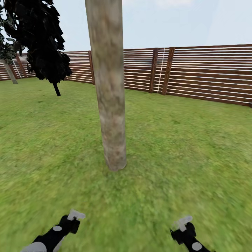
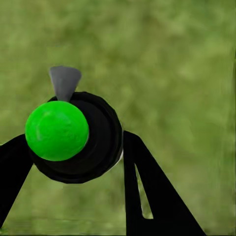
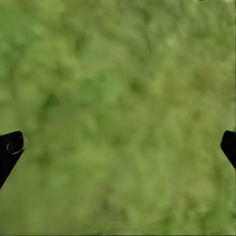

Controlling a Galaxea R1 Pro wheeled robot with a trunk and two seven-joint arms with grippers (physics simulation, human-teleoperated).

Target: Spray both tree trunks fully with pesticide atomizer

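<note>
The trunk (image 1: pixel 109 87) rises from the grass (image 1: pixel 182 147) straight ahead, middle distance, with the fence (image 1: pixel 206 73) far behind and a dark tree (image 1: pixel 43 42) far left. Both arms reach forward low, near the view's bottom edge. The left gripper (image 2: pixel 73 162) clamps the atomizer (image 2: pixel 81 142) (black body, green cap here, grey nozzle) between its fingers (image 2: pixel 147 196). The right gripper (image 3: pixel 118 147) hangs over bare grass, fingers (image 3: pixel 10 147) spread wide.

tree trunk (image 1: pixel 110 94) centre | lawn (image 1: pixel 182 140) | fence (image 1: pixel 206 73) behind
</note>
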